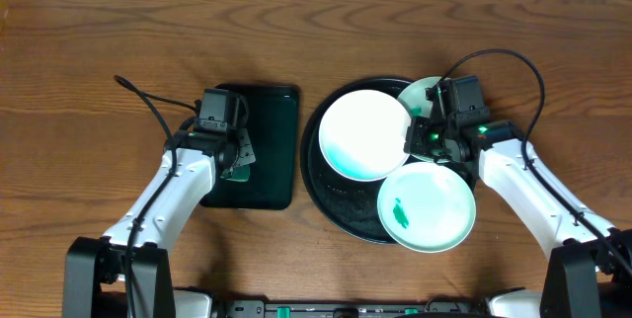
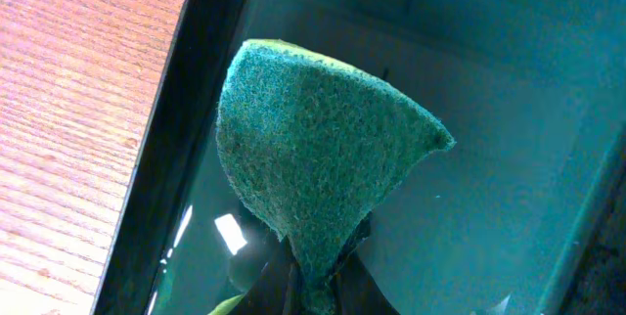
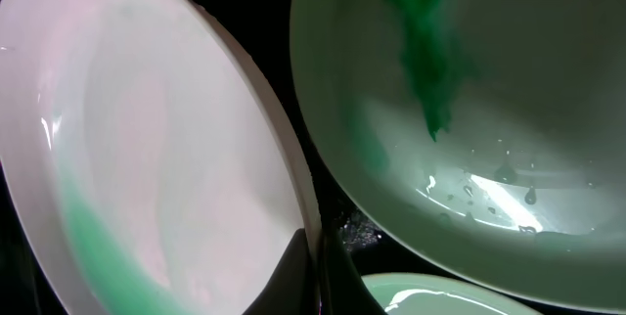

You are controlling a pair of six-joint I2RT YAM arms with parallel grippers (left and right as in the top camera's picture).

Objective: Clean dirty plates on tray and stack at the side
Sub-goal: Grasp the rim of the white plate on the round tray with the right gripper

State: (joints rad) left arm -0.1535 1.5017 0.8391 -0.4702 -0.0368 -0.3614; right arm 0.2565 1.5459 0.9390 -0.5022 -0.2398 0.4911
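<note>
While your right gripper (image 1: 415, 141) pinched the rim of the round white plate (image 1: 363, 132) on the large round black tray (image 1: 336, 207), your left gripper (image 1: 235, 163), left of that tray, clamped a green scouring sponge (image 2: 313, 149). Risk: rim grip could slip, dropping it onto the smeared mint plate (image 1: 427, 209).

on the table (image 1: 99, 61) the small tray (image 1: 272, 175) lay left of the big round tray (image 1: 341, 209). three plates sat in the big round tray: the left plate (image 1: 363, 135), the front plate (image 1: 427, 209) poking out over the rim, and the back plate (image 1: 420, 91) behind it. the right gripper (image 1: 420, 140) pinched the left plate's right edge. the left gripper (image 1: 235, 160) held the sponge (image 2: 313, 149) over the small tray.
</note>
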